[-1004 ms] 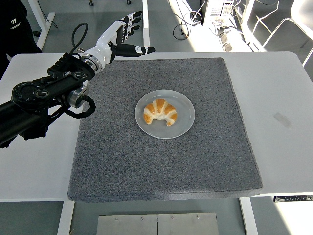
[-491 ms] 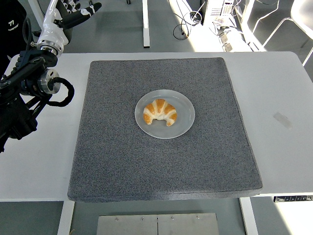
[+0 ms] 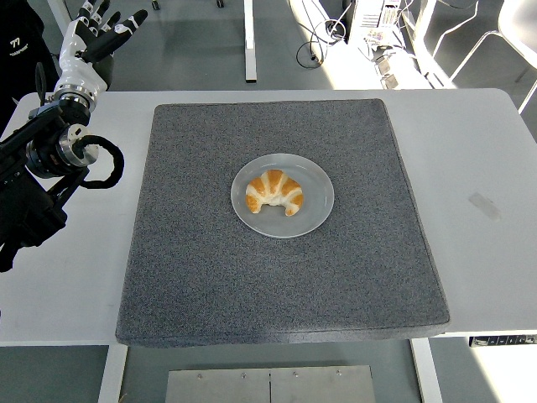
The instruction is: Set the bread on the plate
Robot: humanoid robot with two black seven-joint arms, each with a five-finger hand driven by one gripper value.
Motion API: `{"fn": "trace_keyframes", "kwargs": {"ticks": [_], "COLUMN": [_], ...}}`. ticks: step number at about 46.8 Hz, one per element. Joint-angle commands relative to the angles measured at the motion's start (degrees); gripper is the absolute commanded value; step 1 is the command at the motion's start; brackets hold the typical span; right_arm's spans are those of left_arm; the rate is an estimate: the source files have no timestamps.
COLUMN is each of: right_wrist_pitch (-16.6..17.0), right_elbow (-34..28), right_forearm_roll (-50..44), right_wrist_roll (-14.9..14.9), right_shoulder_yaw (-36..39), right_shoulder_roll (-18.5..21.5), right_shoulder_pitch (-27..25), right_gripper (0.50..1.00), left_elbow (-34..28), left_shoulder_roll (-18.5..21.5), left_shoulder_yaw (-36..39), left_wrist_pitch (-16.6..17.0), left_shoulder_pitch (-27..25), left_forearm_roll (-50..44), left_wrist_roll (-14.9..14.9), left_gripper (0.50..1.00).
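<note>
One golden crescent-shaped bread is lying on the round translucent plate at frame centre, suggesting the task is done, while the left hand is hovering upper left, fingers spread and empty.

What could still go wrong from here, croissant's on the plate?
Little, probably. The croissant sits toward the left side of the plate, so a knock to the table could nudge it nearer the rim. The left hand, fingers open, is raised past the table's far left corner near a person's dark sleeve; contact there seems possible.
</note>
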Motion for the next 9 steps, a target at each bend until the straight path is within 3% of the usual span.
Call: {"fn": "trace_keyframes", "kwargs": {"ticks": [1,9], "right_wrist_pitch": [-0.02,-0.10], "right_elbow": [-0.04,-0.66], "right_forearm_roll": [0.00,0.00], "right_wrist_roll": [-0.01,-0.01], "right_shoulder_yaw": [-0.06,0.47], "right_shoulder_roll": [0.00,0.00], "right_shoulder_pitch": [0.04,0.12], "right_gripper": [1.000,1.000], "left_elbow": [1.43,2.75], "left_shoulder_roll": [-0.17,-0.26], "left_shoulder_yaw": [-1.15,-2.03], "left_wrist_pitch": [-1.91,-3.68], "left_shoulder_pitch": [0.35,0.43], "left_forearm_roll": [-0.18,-0.27], "left_wrist_roll": [0.01,-0.08], "left_gripper": [0.969,0.969]}}
